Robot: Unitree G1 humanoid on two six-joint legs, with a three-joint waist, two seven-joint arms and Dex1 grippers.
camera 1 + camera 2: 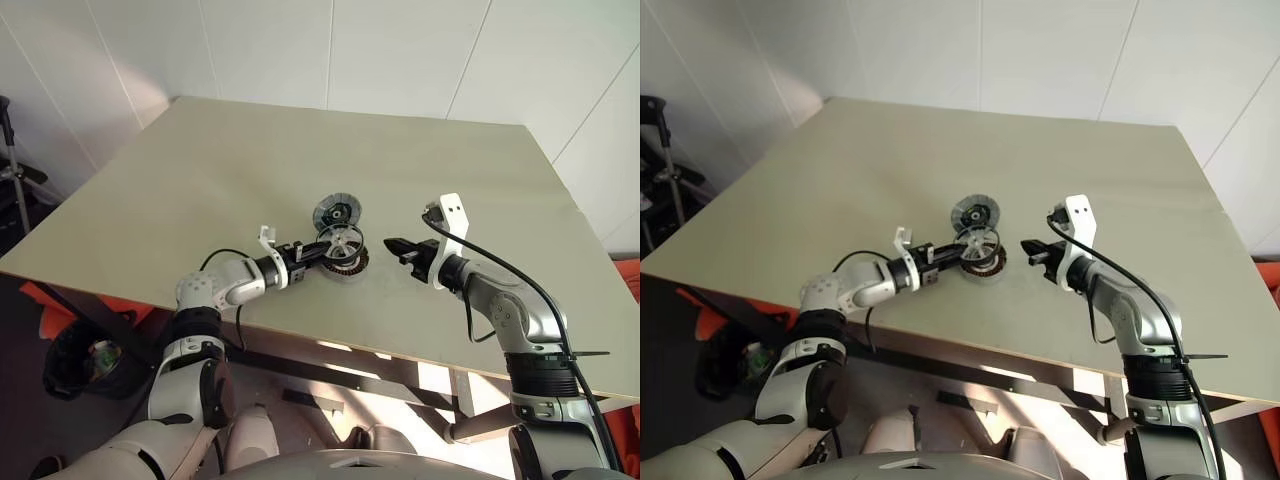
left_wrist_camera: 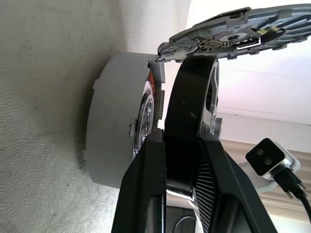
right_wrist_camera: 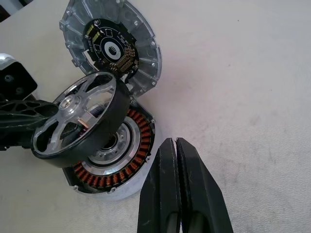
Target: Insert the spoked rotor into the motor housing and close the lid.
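Beside motor housing (image 3: pixel 114 167): lid (image 3: pixel 114 46) (upright), right gripper (image 3: pixel 176 160) closed.

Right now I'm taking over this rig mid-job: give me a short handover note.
Left tool: shut on the spoked rotor, held tilted just above the motor housing.
Right tool: shut, empty, hanging beside the housing.
The housing sits on the table; the lid stands open just behind it, circuit face toward the rotor.
Done: rotor picked up and brought over the housing.
Left: level the rotor, seat it, release, then fit the lid.
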